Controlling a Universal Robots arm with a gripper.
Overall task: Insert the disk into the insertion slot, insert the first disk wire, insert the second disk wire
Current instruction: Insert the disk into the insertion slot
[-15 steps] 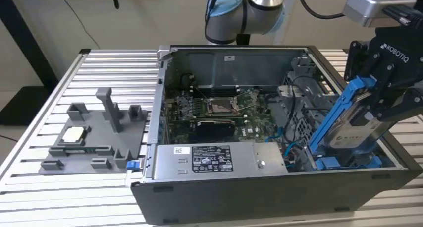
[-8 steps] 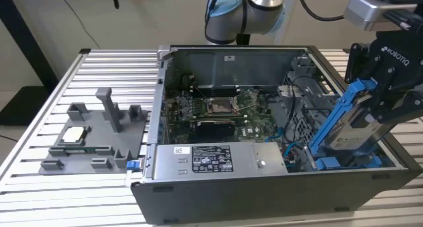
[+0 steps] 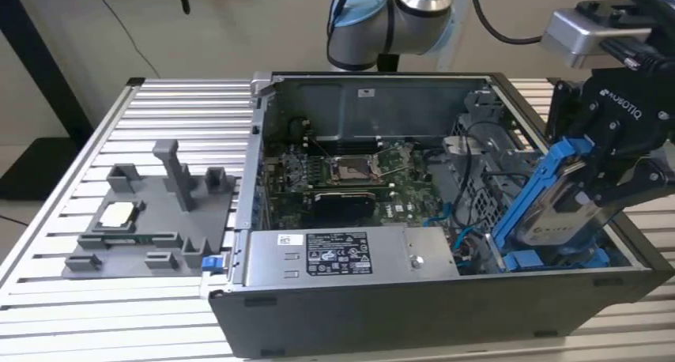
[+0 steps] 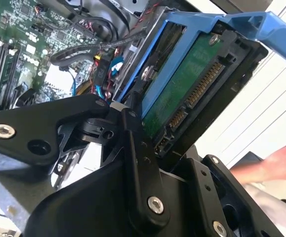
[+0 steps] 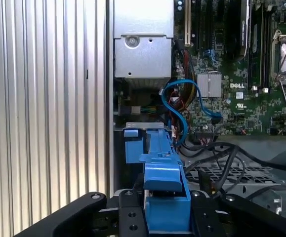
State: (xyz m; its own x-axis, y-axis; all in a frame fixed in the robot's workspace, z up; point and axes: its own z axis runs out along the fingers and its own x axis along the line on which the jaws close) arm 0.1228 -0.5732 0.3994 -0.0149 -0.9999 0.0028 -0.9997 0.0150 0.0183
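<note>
My gripper (image 3: 593,190) is shut on the disk (image 3: 560,213), a silver drive in a bright blue carrier (image 3: 540,180). It holds the disk tilted over the open computer case, at the exterior view's right. The disk's lower end hangs just above the insertion slot (image 3: 524,261), whose blue rails show at the case's near right corner. In the second wrist view the disk's green board and connector (image 4: 187,84) face the camera between the black fingers (image 4: 139,148). The first wrist view looks along the blue carrier (image 5: 162,165) toward a blue wire (image 5: 182,101) looping over the motherboard.
A silver power-supply box (image 3: 337,255) lies along the case's near side, with the motherboard (image 3: 348,172) behind it. A grey fixture (image 3: 148,220) stands on the slatted table at the exterior view's left. A person's hand (image 4: 281,163) is beside the case.
</note>
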